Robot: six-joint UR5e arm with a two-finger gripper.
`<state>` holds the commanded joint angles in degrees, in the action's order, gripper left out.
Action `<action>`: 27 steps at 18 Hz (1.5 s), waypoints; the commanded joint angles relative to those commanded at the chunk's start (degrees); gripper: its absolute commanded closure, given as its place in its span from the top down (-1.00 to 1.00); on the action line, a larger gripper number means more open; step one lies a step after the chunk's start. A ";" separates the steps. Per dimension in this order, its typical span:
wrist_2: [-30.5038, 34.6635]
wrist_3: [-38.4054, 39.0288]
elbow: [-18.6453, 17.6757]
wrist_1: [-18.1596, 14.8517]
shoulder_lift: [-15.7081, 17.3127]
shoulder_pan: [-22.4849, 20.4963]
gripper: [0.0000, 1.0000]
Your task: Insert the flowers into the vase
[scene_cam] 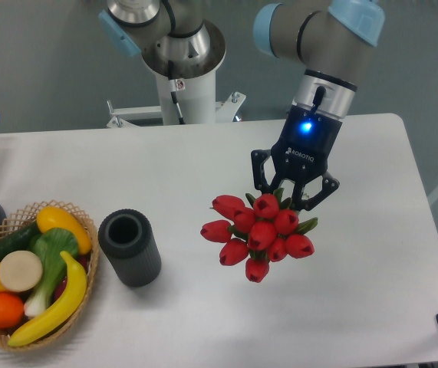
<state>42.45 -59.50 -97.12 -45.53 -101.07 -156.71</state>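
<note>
Wicker basket [87,230] of toy produce [44,268]
</note>
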 joint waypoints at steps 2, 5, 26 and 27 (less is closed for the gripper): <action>0.00 0.00 0.00 0.00 0.00 0.00 -0.31; -1.75 -0.09 0.09 0.09 0.09 0.35 -0.31; -28.11 -4.47 -1.75 2.02 0.26 13.79 -0.31; -28.91 -5.53 -2.28 2.02 0.35 13.97 -0.31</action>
<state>13.54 -65.03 -99.40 -43.51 -100.72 -142.74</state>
